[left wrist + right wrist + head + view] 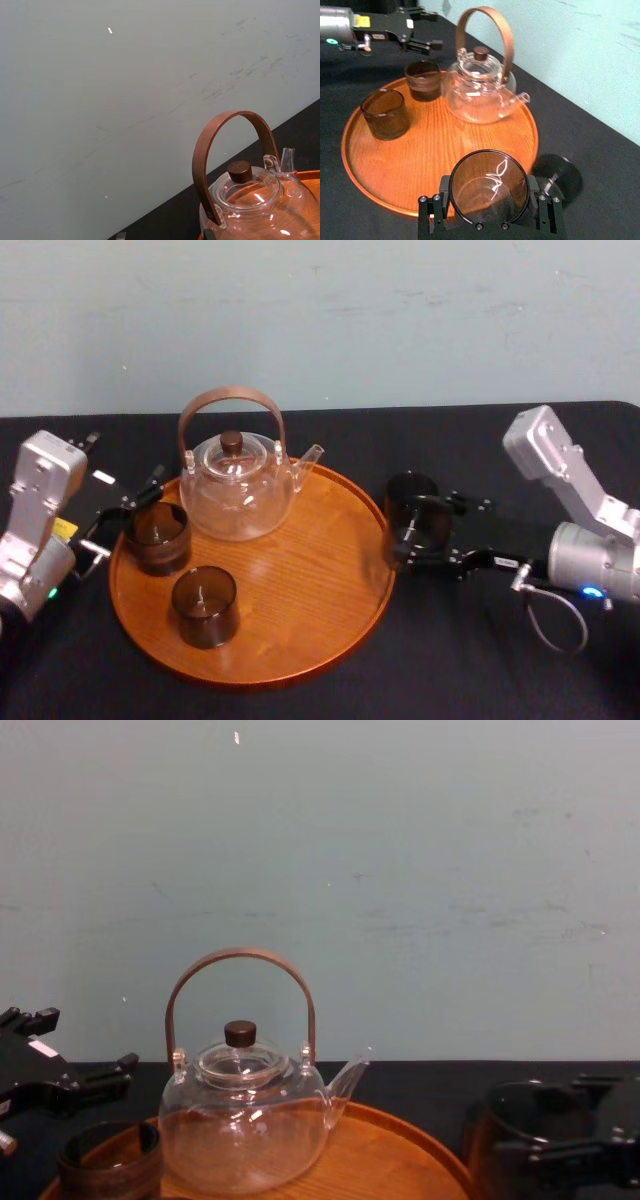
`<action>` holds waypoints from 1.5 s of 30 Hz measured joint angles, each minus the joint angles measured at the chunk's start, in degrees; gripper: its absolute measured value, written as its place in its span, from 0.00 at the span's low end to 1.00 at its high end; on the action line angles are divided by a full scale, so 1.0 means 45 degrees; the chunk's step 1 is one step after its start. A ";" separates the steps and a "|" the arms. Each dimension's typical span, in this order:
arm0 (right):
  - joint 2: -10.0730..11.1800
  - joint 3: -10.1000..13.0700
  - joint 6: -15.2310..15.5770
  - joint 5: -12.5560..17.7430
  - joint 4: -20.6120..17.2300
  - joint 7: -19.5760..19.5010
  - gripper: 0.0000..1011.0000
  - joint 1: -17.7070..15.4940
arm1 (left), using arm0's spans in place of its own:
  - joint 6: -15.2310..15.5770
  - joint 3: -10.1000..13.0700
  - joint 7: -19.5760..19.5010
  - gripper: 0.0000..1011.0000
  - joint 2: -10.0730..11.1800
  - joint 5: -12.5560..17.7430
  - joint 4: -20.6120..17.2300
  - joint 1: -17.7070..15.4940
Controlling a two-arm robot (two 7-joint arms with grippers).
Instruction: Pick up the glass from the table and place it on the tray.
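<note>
We see the right gripper (410, 532) reaching in from the right across the black table (480, 660). Its two black fingers (432, 216) are spread about as wide as the dark glass (418, 505) and press against opposite sides of it, so the glass is clasped between them. In the right wrist view the open mouth of the dark glass (489, 185) faces up and sits upright between the finger pads of the right gripper (489, 222). Another dark glass stands on the cloth just beside it.

The held glass is at the right rim of the round wooden tray (290, 580), right against the outside edge. It hangs above the table.

On the tray stand a glass teapot (240, 492) with a brown hoop handle at the rear, a rear-left glass (158, 537) and a front glass (205, 605), all upright and apart from one another.

The left gripper (128, 518) sits at the tray's left edge, near the rear-left glass. Its fingers (425, 46) are spread wide with nothing between them. From the right wrist view we see the left gripper (426, 29) clear of the rear-left glass (423, 80).
</note>
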 joint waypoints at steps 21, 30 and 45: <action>-0.1210 -0.1977 -0.0747 0.0014 0.0907 0.1076 0.89 0.1592 | 0.0000 0.0000 0.0000 0.99 0.0000 0.0000 0.0000 -0.0001; -0.1524 -0.2561 -0.0925 0.0153 0.1510 0.1358 0.89 0.1925 | 0.0000 0.0000 0.0000 0.99 0.0000 0.0000 0.0000 -0.0001; -0.1798 -0.3100 -0.1087 0.0184 0.2370 0.1440 0.89 0.2064 | 0.0000 0.0000 0.0000 0.99 0.0000 0.0000 0.0000 0.0000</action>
